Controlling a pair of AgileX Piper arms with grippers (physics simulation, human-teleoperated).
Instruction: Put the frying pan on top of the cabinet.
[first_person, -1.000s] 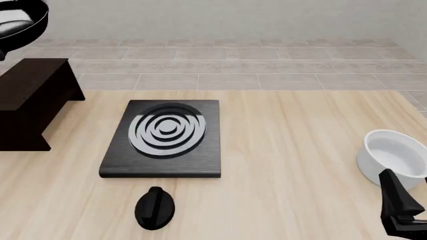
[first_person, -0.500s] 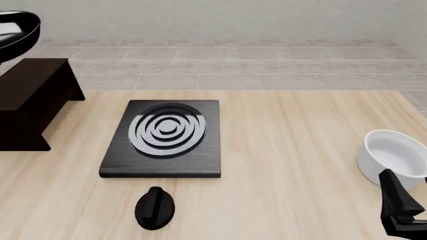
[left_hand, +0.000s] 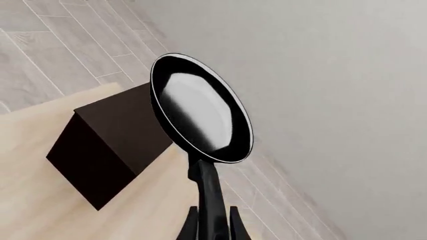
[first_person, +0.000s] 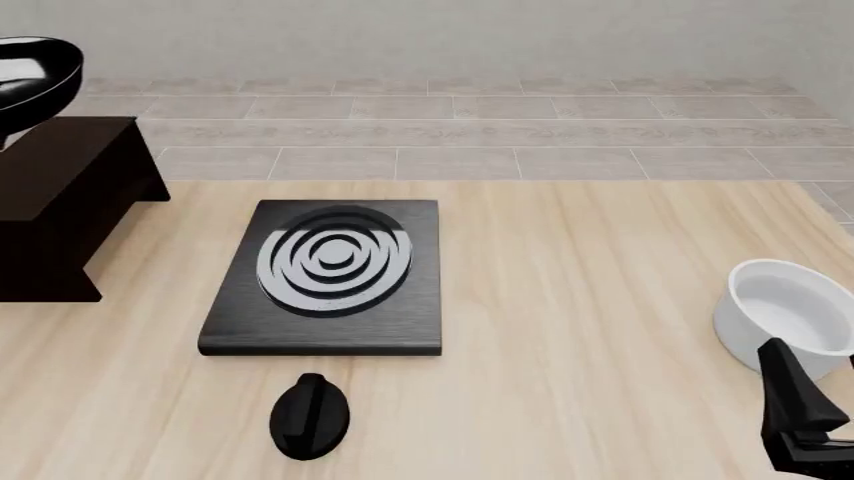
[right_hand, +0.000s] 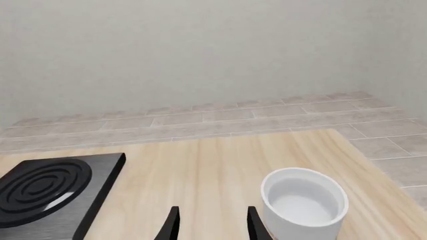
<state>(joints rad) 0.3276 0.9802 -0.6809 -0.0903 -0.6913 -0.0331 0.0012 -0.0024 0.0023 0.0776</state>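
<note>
The frying pan (left_hand: 200, 115) is glossy black with a shiny grey inside, and it hangs in the air above the cabinet (left_hand: 107, 145). My left gripper (left_hand: 213, 227) is shut on its long thin handle. In the front view the frying pan (first_person: 34, 75) shows at the top left edge, just over the dark cabinet (first_person: 67, 195), tilted, and not touching the flat top. The left arm itself is out of that view. My right gripper (right_hand: 211, 222) is open and holds nothing, low at the table's near right. One of its fingers (first_person: 790, 390) rises beside the white bowl.
A flat black stove plate (first_person: 327, 275) with silver rings lies mid-table. A black teardrop knob (first_person: 311, 417) sits in front of it. A white bowl (first_person: 787, 310) stands at the right edge, just ahead of my right gripper. Tiled floor lies beyond the table's far edge.
The frying pan has come down and a little left toward the cabinet top, and it has tilted but its grey inside still shows in part in the front view. The right arm has not moved.
</note>
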